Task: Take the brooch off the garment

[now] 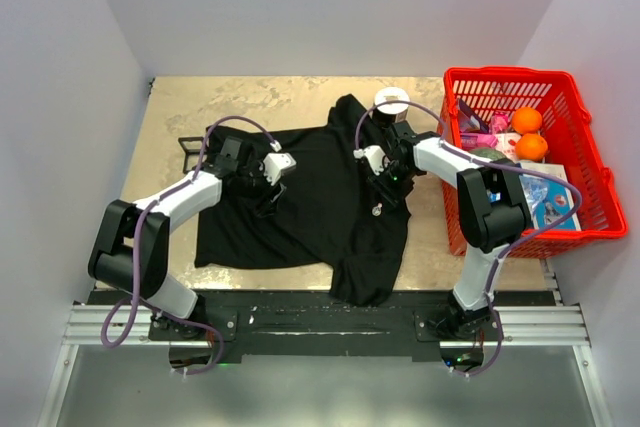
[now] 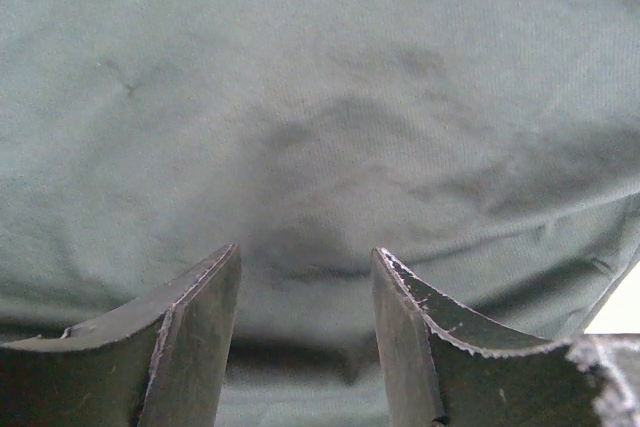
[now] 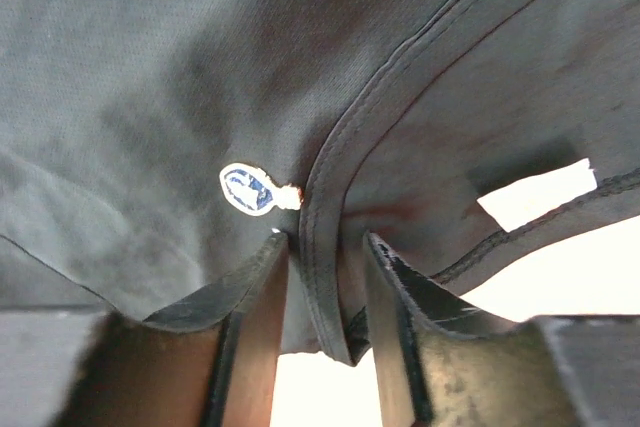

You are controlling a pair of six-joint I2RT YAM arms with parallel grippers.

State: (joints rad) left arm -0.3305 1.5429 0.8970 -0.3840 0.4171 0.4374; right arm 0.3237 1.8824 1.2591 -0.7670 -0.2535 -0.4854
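The black garment (image 1: 320, 197) lies spread on the table between both arms. The brooch (image 1: 377, 211) is a tiny bright speck on its right part, just past my right gripper (image 1: 386, 185). In the right wrist view the brooch (image 3: 250, 189) is a small shiny oval just above my left fingertip (image 3: 272, 252). My right gripper (image 3: 325, 247) is shut on the stitched neck hem of the garment (image 3: 325, 177), which lies on the table. My left gripper (image 1: 268, 187) rests on the garment's left part. It is open (image 2: 305, 257), with only wrinkled cloth (image 2: 320, 97) between the fingers.
A red basket (image 1: 570, 162) with oranges (image 1: 527, 120) and packets stands at the right. A white round object (image 1: 392, 100) sits behind the shirt's collar. A black square frame (image 1: 190, 152) lies at the left, partly under the left arm.
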